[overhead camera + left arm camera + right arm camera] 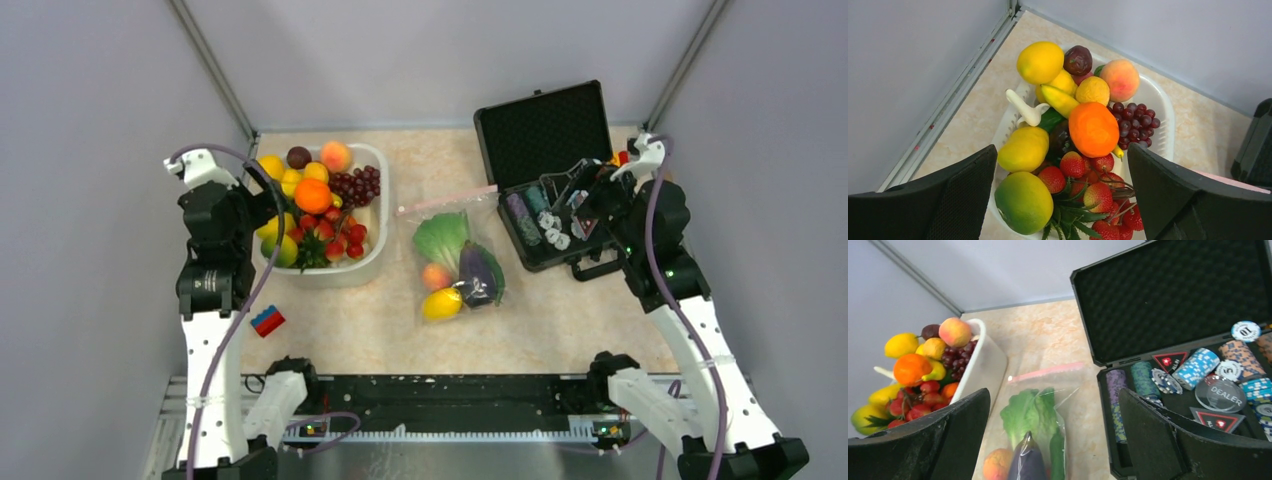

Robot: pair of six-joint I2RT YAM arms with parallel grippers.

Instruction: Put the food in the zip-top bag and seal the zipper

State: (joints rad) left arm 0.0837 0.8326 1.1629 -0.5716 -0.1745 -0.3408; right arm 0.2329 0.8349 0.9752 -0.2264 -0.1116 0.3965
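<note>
1. Clear crinkly zip-top bag [452, 262] lies between white plastic basin [345, 272] and open black case [545, 125], holding leafy green lettuce [440, 238], dark purple eggplant [478, 272], yellow oval fruit [441, 303] and orange-pink peach [435, 275]; pale-pink zipper [445, 203] at its far end.
2. Left gripper [1063, 195], over the basin: fingers wide apart, empty.
3. Right gripper [1053, 440]: fingers apart, empty.

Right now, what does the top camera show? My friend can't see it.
A clear bag lies on the table holding a lettuce, eggplant, peach and yellow fruit, pink zipper at its far end. A white basin of toy fruit sits to its left, an open black case of chips to its right. The left arm and right arm flank them.
</note>
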